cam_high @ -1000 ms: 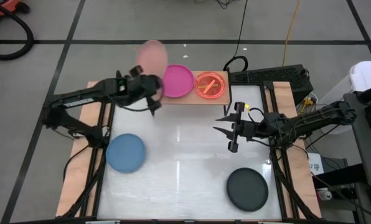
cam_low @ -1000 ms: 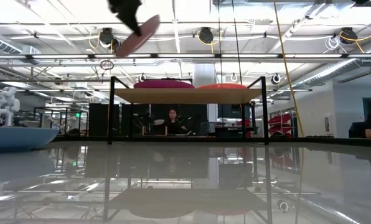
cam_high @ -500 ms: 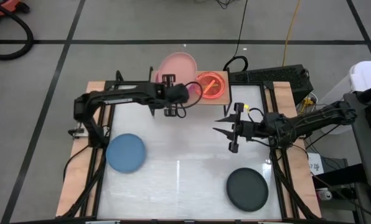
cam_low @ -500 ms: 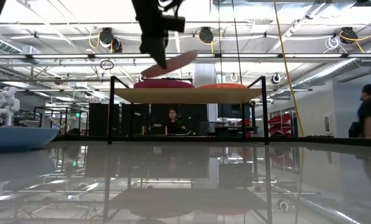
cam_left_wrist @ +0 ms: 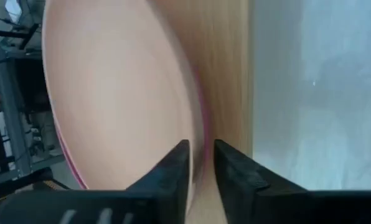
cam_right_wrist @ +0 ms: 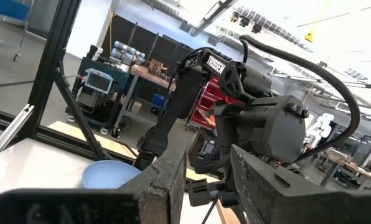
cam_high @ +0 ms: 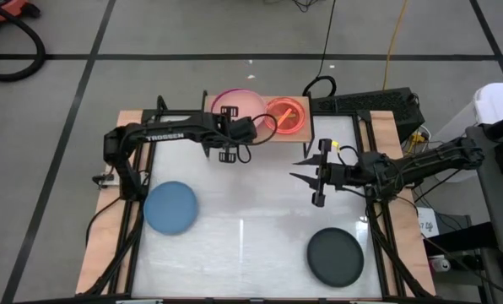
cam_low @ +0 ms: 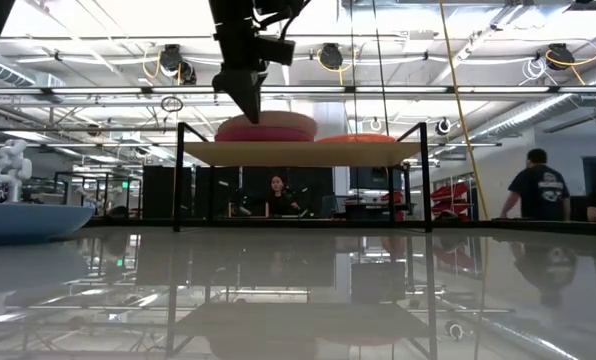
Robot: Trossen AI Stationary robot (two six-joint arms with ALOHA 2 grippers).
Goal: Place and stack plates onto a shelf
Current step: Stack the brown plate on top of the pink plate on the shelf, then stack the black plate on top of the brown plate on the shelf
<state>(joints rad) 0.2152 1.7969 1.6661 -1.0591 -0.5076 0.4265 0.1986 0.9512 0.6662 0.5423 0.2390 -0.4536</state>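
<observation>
A salmon-pink plate (cam_high: 235, 105) lies on top of a magenta plate (cam_low: 268, 135) on the left half of the light-wood shelf (cam_low: 298, 152). My left gripper (cam_high: 253, 127) is at this plate's near rim, opening to let it go. Translucent orange plates (cam_high: 285, 116) sit on the shelf's right half. A blue plate (cam_high: 170, 207) lies flat at the table's left and a black plate (cam_high: 336, 256) at its near right. My right gripper (cam_high: 305, 178) hovers open over the table's middle right, holding nothing. My left gripper is opening its two fingers around the salmon-pink plate's near rim (cam_left_wrist: 197, 134). The fingers reach in from the table's left, slanting down. The plate lies nearly level on the magenta plate (cam_left_wrist: 79, 180), which shows only as a thin edge beneath it.
The shelf stands at the table's far edge on thin black legs (cam_low: 178, 180). Free white table top (cam_high: 243, 203) lies between the blue and black plates. Cables and a dark box (cam_high: 370, 103) sit beyond the far right corner. People (cam_low: 533, 190) show in the room behind.
My left gripper has swung from up by the shelf's left end toward the right and down to the shelf. The salmon-pink plate it carried went from steeply tilted in the air to nearly flat on the magenta plate. The gripper has begun to open on the rim.
</observation>
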